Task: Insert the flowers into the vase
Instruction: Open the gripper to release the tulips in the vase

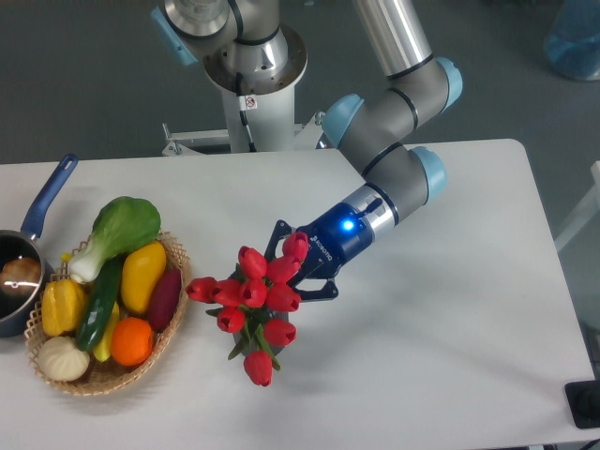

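The flowers, a bunch of red tulips with green leaves, stand out over the middle of the white table. Their blooms face up and forward. My gripper reaches in from the upper right. Its dark blue fingers close in on either side of the back of the bunch and seem to hold it. The fingertips are hidden behind the blooms. The vase shows only in part. It is partly hidden under the bunch.
A wicker basket of toy vegetables and fruit sits at the left. A blue-handled saucepan stands at the far left edge. The robot's base is at the back of the table.
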